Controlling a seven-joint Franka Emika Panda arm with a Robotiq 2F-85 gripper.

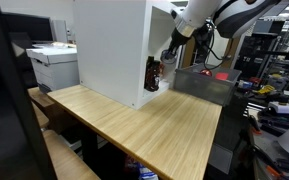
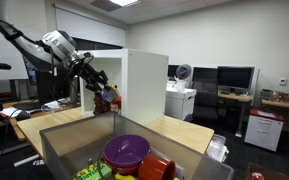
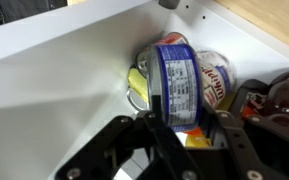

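In the wrist view my gripper (image 3: 187, 118) is shut on a blue-labelled can (image 3: 176, 80); its black fingers (image 3: 156, 112) press the can's two sides. The can lies tilted inside a white cabinet (image 3: 64, 80). Close behind it are a white-and-red labelled container (image 3: 217, 80) and a yellow item (image 3: 137, 88), and a dark red object (image 3: 284, 95) sits to the right. In both exterior views the gripper (image 1: 168, 53) (image 2: 101, 88) reaches into the open side of the white cabinet (image 1: 109, 45) (image 2: 144, 85), which stands on a wooden table (image 1: 154, 125).
A grey bin (image 2: 59, 140) in the foreground of an exterior view holds a purple bowl (image 2: 126, 150) and other toys; the bin (image 1: 199, 85) stands at the table's far end. A white box sits beside the cabinet. Desks and monitors (image 2: 234, 78) fill the background.
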